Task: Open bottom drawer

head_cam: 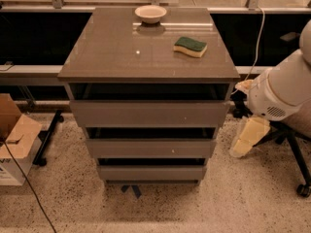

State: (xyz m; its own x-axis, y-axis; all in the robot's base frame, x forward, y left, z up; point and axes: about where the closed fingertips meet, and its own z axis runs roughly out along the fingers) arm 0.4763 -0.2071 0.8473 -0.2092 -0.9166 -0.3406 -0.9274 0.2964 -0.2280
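At centre of the camera view: one grey-brown cabinet, flat worktop [112, 57] with three handleless drawer fronts stacked below it.

On the worktop: one small pale bowl [150, 13], upright, near the far edge; one sponge [190, 46], green top over a yellow underside, lying flat towards the right side, well apart from the bowl.

Below the worktop:
- Top drawer [148, 113], the widest front, with a tiny pale dot near its right end and a dark gap above it.
- Middle drawer [150, 148], narrower, with a pale dot right of centre and a dark gap above it.
- Bottom drawer [151, 173], the lowest and slimmest front, just above the floor, directly beneath the middle drawer. A thin dark slot shows over it; its inside is not visible.

At right: white robot arm [284, 89], bulky, beside the cabinet's right side. Cream-coloured gripper [239, 150] hangs low off it, angled down towards the floor, near the right ends of the middle and bottom drawers but touching neither. It is released, not clenched.

Also at right: chair base with one black wheel [303, 191], behind the arm.

At left: open cardboard box [14, 140] on the speckled floor; a thin dark cable [24, 188] runs across in front of it.

Under the cabinet front: small blue mark [132, 191] on the floor.
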